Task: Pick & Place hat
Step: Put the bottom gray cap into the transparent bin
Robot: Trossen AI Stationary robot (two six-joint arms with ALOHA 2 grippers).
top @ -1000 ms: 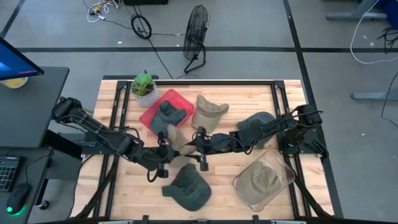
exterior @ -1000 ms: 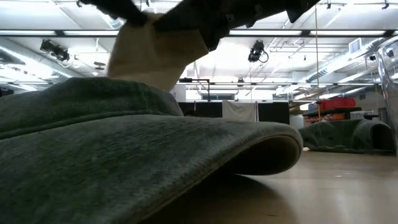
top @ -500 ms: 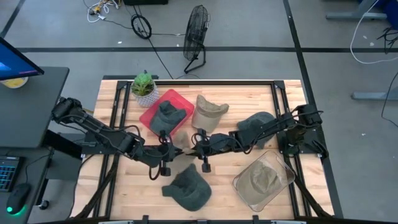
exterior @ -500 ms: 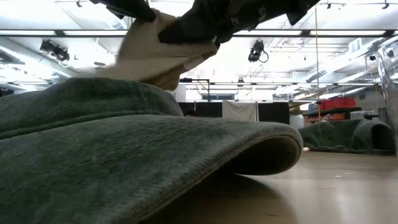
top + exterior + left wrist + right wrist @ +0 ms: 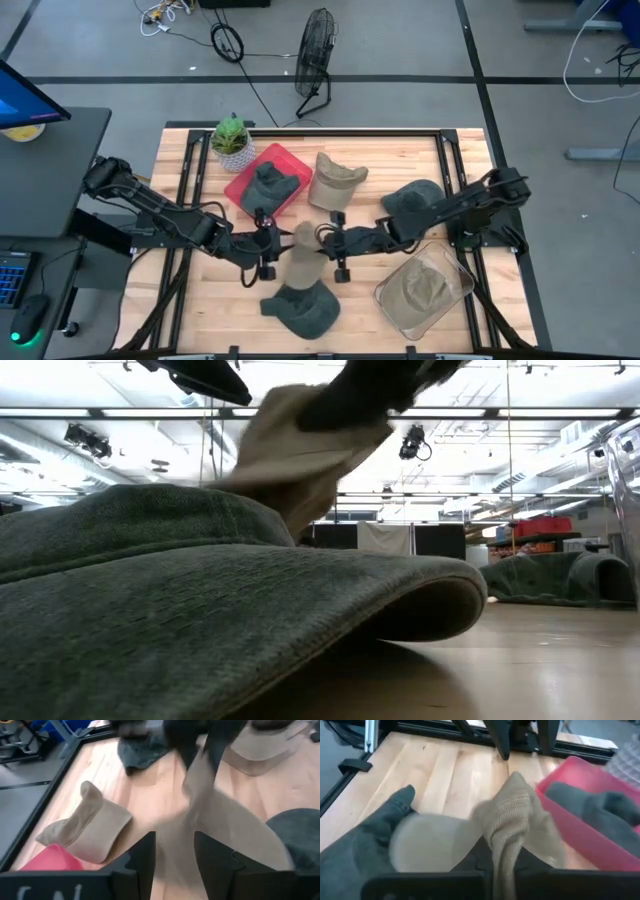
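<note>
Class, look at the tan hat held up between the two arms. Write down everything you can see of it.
The tan hat looks like soft ribbed cloth, pale beige, with a brim. It hangs limp and stretched above the wooden table, over the dark green hat. The right claw grips one end of it. The left claw is close beside it with fingers apart; whether it touches cannot be told. It looks blurred in several views.
</note>
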